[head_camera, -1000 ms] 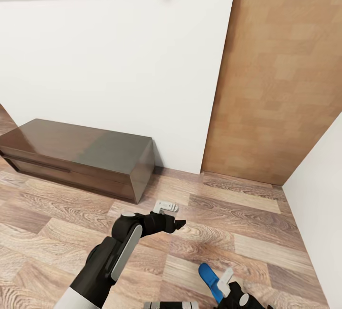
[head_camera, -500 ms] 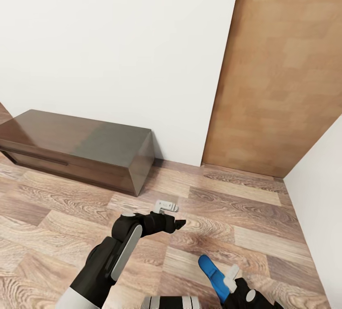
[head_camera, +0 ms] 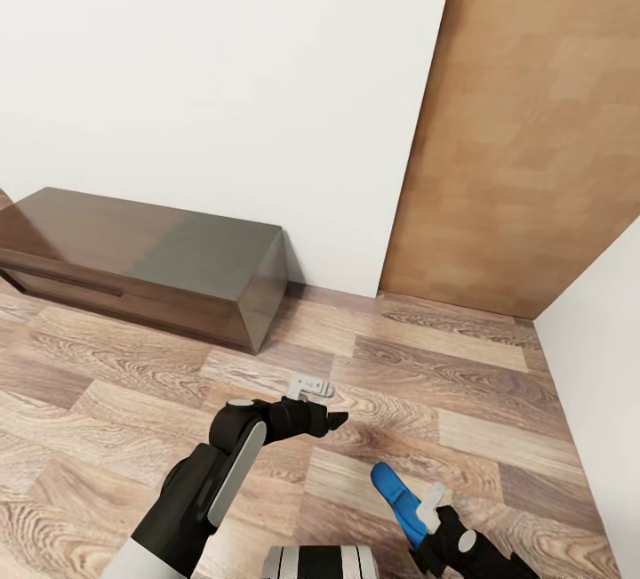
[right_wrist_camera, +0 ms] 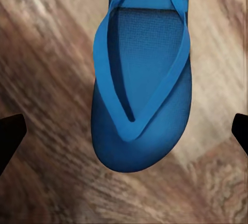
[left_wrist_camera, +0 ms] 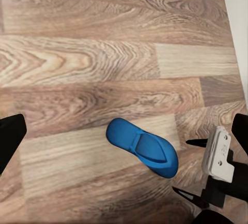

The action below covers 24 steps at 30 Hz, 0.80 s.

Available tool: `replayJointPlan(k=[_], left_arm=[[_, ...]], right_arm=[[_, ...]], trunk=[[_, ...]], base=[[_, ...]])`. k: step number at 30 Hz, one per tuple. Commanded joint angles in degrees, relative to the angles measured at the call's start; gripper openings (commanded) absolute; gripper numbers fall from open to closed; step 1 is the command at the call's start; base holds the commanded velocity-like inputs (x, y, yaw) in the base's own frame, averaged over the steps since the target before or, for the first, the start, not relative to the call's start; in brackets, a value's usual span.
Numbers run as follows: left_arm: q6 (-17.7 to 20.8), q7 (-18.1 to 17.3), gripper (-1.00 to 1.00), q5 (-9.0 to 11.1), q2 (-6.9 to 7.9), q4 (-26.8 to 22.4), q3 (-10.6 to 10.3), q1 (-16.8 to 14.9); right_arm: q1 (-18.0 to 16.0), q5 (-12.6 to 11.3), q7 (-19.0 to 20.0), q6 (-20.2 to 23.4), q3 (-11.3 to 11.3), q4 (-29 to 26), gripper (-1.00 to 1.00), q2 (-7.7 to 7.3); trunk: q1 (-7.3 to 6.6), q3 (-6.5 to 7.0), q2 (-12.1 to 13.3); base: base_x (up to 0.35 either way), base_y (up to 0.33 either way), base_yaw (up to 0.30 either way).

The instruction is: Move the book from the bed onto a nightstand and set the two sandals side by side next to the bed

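Low in the head view, right of centre, the right gripper (head_camera: pixel 425 521) is over the toe end of a bright blue flat sandal (head_camera: pixel 396 502) lying on the floor, its fingers wide open; the sole slants up and left over the brown wood-plank floor (head_camera: pixel 462 401). The right wrist view looks down the sandal (right_wrist_camera: pixel 140 90), its V-shaped strap plain, with black fingertips at both side edges of the frame. Left of centre, the black left arm (head_camera: pixel 209 486) rises from the bottom edge, bends at the elbow and reaches rightward, ending in the left gripper (head_camera: pixel 331 422); I cannot tell how far its fingers are spread. A small white bracket (head_camera: pixel 309 386) sits just above it. At middle left, a low glossy dark-brown wooden cabinet (head_camera: pixel 151 263) stands against the white wall (head_camera: pixel 222 90), beside a tall wood panel (head_camera: pixel 533 134) at upper right.
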Motion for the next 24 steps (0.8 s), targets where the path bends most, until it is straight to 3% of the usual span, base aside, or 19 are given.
replayJointPlan(k=[1, 4, 19, 24], left_arm=[[0.3, -0.2, 1.00, -0.1, -0.02, 0.0, 0.0, 0.0], [0.3, -0.2, 1.00, -0.1, -0.02, 0.0, 0.0, 0.0], [0.3, -0.2, 1.00, -0.1, -0.03, 0.0, 0.0, 0.0], [0.3, -0.2, 1.00, -0.1, -0.02, 0.0, 0.0, 0.0]], right_arm=[[0.0, 0.6, 0.3, 0.2, -0.1, -0.6, 1.00, -0.04], [-0.1, 0.6, 0.3, 0.3, -0.1, -2.3, 1.00, -0.13], [-1.1, 0.6, 0.3, 0.5, -0.1, -3.8, 1.00, -0.21], [-1.4, 0.5, 0.3, 0.5, -0.1, -3.9, 1.00, -0.23]], trunk=[[0.01, -0.27, 0.0], [0.09, -0.93, -0.1], [0.09, -0.93, -0.1], [0.22, -2.04, -0.1]], base=[[0.000, 0.000, 0.000], [0.000, 0.000, 0.000], [0.000, 0.000, 0.000], [0.000, 0.000, 0.000]])
